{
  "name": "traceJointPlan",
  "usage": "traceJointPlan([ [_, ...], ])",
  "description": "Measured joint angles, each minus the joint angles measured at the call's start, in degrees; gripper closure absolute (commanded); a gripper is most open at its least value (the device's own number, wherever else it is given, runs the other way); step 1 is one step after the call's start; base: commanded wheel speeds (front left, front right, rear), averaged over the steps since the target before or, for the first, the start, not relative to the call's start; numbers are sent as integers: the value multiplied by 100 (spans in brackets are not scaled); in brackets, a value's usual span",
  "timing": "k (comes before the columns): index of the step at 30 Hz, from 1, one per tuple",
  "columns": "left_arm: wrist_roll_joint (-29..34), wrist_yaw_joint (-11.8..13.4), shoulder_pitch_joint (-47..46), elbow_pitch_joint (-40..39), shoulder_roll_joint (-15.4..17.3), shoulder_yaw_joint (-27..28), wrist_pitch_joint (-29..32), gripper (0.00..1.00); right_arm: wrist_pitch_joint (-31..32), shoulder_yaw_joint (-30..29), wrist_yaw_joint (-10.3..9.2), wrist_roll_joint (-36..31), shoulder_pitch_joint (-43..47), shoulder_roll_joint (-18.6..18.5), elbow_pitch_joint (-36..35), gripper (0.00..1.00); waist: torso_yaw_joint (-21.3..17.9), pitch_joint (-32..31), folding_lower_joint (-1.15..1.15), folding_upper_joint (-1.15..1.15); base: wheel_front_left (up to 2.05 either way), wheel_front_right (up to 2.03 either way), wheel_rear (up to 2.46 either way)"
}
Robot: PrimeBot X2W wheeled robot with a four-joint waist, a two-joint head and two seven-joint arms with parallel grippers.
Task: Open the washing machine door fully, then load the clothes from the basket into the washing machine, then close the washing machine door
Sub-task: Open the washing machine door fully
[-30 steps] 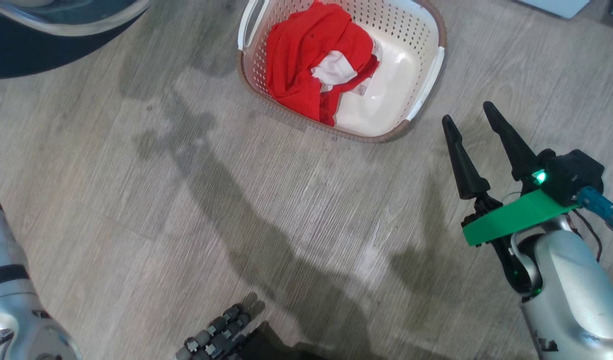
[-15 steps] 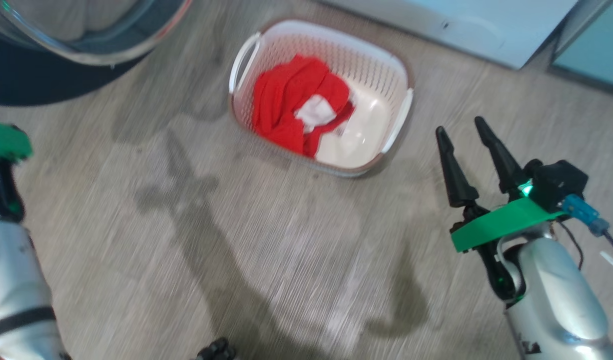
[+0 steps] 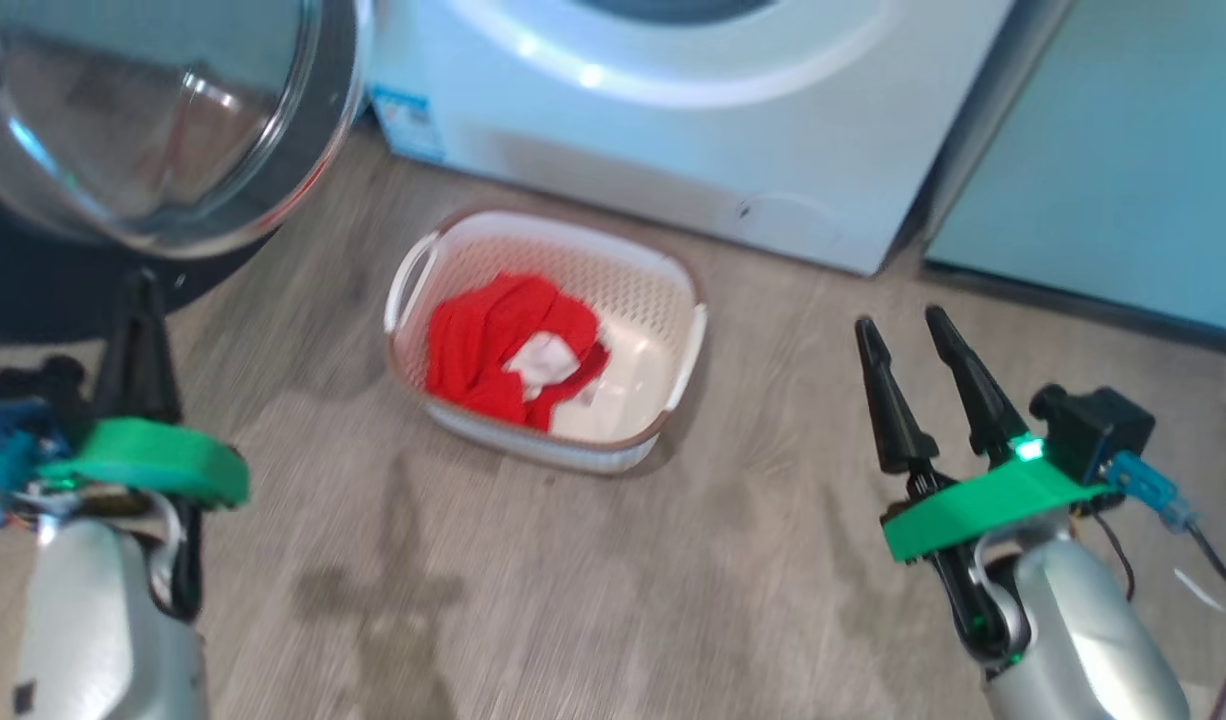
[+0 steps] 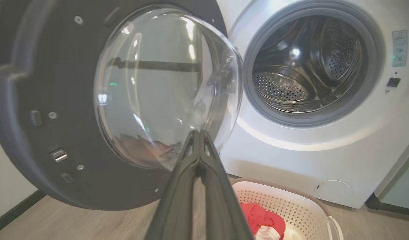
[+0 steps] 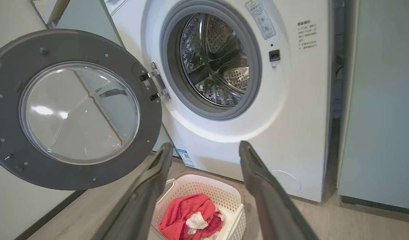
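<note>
The washing machine (image 3: 673, 120) stands ahead with its steel drum (image 4: 308, 66) exposed. The washing machine door (image 4: 41, 100) is swung wide open to the left, its domed glass (image 3: 153, 120) facing me. On the floor in front sits the basket (image 3: 663, 290) with the red clothes (image 3: 483, 345) heaped in its left half. My left gripper (image 3: 138, 300) is shut and empty, raised left of the basket and below the door; its tips (image 4: 197, 132) meet. My right gripper (image 3: 899, 320) stands open and empty right of the basket, with the clothes (image 5: 184, 213) between and below its fingers.
A pale teal cabinet (image 3: 1123, 170) adjoins the machine on the right. A wall with dark skirting (image 4: 11, 210) runs behind the open door. A round white flap (image 4: 333, 190) sits low on the machine front. Grey wood floor (image 3: 573, 600) lies around the basket.
The head camera has tilted up, bringing the machine front and my left gripper into the picture. Basket and clothes lie as before. The right gripper stays open.
</note>
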Motion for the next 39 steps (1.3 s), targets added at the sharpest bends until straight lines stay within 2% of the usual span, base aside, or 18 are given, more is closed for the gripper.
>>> traceJointPlan([
  [9, -101, 7, 652, -530, -218, -341, 0, 100, 0, -71, 0, 41, 486, 25, -165, 0, -588, -570, 0, 0, 0, 0, 0],
  [16, -172, 242, 1268, -961, -243, -650, 0, 100, 0, -140, 0, 41, 744, 36, -316, 0, -1015, -843, 0, 0, 0, 0, 0],
  [19, -434, 374, 1460, -1093, -243, -862, 0, 100, 0, -204, 0, 84, 770, 41, -404, 0, -1159, -895, 0, 0, 0, 0, 0],
  [26, -715, 659, 1753, -1299, -241, -1367, 0, 100, 0, -297, 0, 85, 897, 59, -564, 0, -1298, -899, 0, 0, 0, 0, 0],
  [31, -756, 711, 1882, -1377, -236, -1527, 0, 100, 0, -413, 0, 131, 1022, 67, -591, 0, -1306, -888, 0, 0, 0, 0, 0],
  [34, -956, 605, 1907, -1377, -236, -1631, 0, 100, 0, -423, 0, 131, 1022, 67, -567, 0, -1304, -887, 0, 0, 0, 0, 0],
  [35, -976, 602, 1927, -1374, -236, -1656, 0, 88, 0, -425, 0, 131, 1022, 67, -544, 0, -1302, -888, 0, 0, 0, 0, 0],
  [36, -1022, 576, 1951, -1372, -236, -1678, 0, 88, 0, -430, 0, 131, 1022, 67, -522, 0, -1299, -891, 0, 0, 0, 0, 0],
  [38, -1091, 559, 1982, -1356, -235, -1714, 0, 66, 0, -435, 0, 131, 1022, 67, -491, 0, -1294, -896, 0, 0, 0, 0, 0],
  [39, -1110, 555, 1983, -1345, -235, -1717, 0, 36, 0, -435, 0, 132, 1022, 67, -479, 0, -1292, -898, 0, 0, 0, 0, 0],
])
